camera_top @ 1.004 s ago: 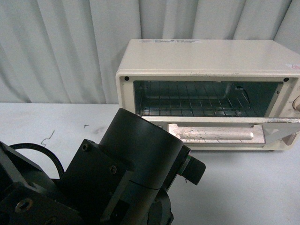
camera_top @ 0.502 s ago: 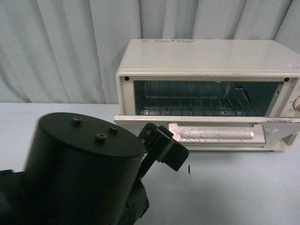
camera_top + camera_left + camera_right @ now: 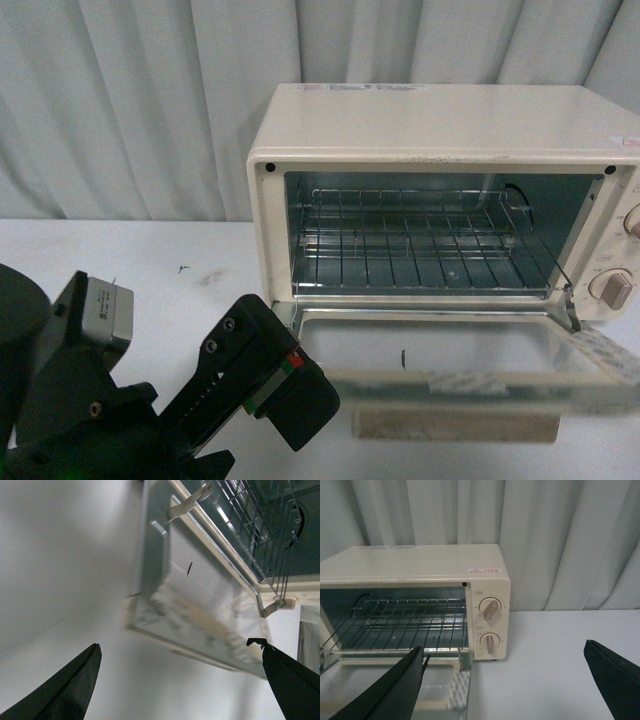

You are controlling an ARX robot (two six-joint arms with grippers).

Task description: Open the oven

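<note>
The cream-white oven [image 3: 440, 120] stands at the back right of the table. Its glass door [image 3: 450, 365] hangs folded down and open, blurred, with the flat silver handle [image 3: 455, 425] at its front edge. The wire rack [image 3: 420, 240] inside shows fully. My left arm [image 3: 120, 400] is at the lower left, short of the door's left corner. In the left wrist view my left gripper [image 3: 176, 644] is open, off the door [image 3: 200, 605], nothing between its fingers [image 3: 75, 690]. My right gripper [image 3: 504, 647] is open and empty in front of the oven [image 3: 420, 562], near its knobs [image 3: 490, 609].
A white table [image 3: 150, 260] carries the oven, and a pale pleated curtain [image 3: 130, 100] closes off the back. Two beige knobs [image 3: 612, 288] sit on the oven's right side. A strip of patterned tape [image 3: 457, 687] lies on the door's right edge.
The door has dropped from partly open to nearly down, showing the whole rack. My left arm has pulled back and down to the lower left, away from the door.
</note>
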